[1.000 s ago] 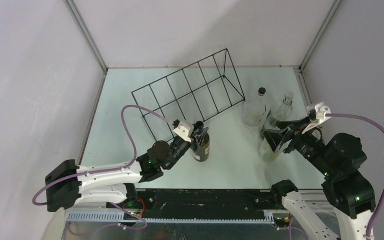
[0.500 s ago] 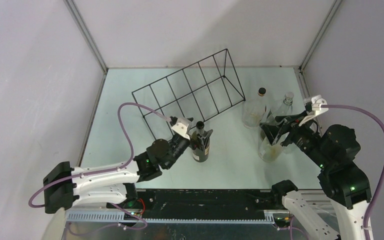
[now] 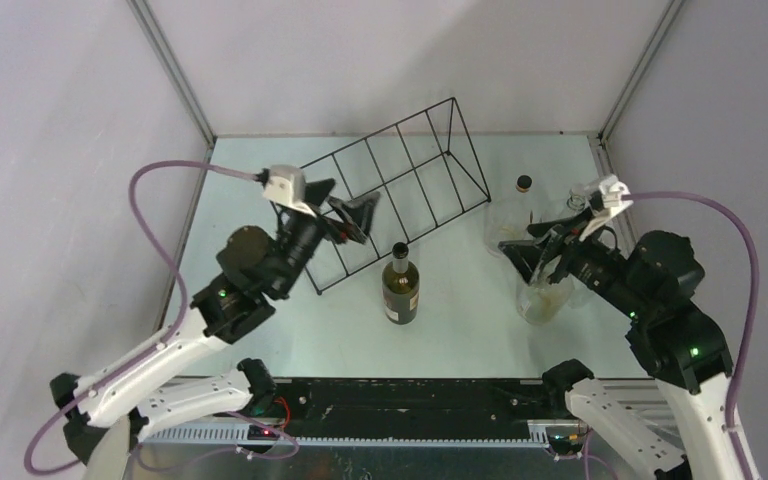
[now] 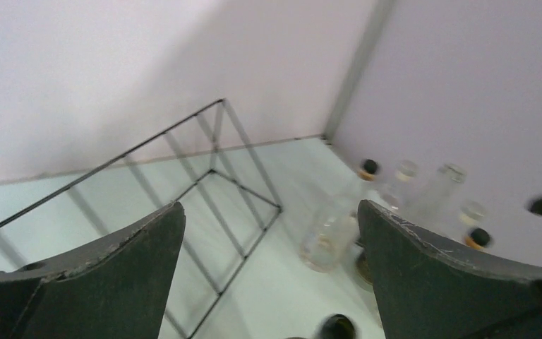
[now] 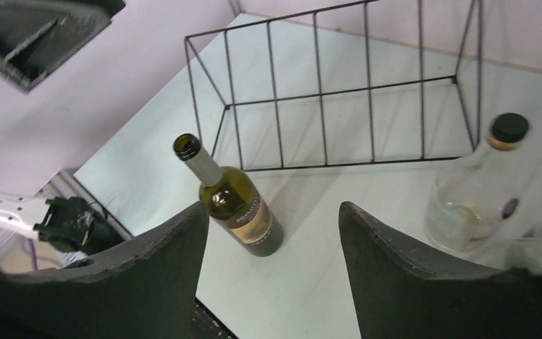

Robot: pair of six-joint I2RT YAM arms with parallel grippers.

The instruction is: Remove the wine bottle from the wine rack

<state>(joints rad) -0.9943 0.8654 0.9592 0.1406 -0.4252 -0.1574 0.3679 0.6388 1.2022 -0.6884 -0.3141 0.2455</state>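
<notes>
The wine bottle (image 3: 400, 291), dark green with a tan label, stands upright on the table just in front of the wine rack (image 3: 360, 141), free of both grippers. My left gripper (image 3: 345, 206) hangs open above the rack's near left end, up and to the left of the bottle. In the left wrist view the gripper (image 4: 272, 206) holds nothing, with the rack (image 4: 113, 162) below and the bottle's mouth (image 4: 339, 327) at the bottom edge. My right gripper (image 3: 535, 246) is open over the clear bottles. Its wrist view shows the gripper (image 5: 274, 206) empty, looking at the wine bottle (image 5: 238, 208) and rack (image 5: 339, 92).
A clear bottle with a black cap (image 3: 512, 215) stands right of the rack, another clear bottle (image 3: 572, 205) behind my right gripper and a third (image 3: 543, 297) under it. Grey walls close in the table on three sides. The black-capped bottle (image 5: 476, 191) shows in the right wrist view.
My left gripper let go of the wine bottle's neck, opened wide, and rose back and to the left over the rack. The right gripper drifted slightly left and back and widened a little.
</notes>
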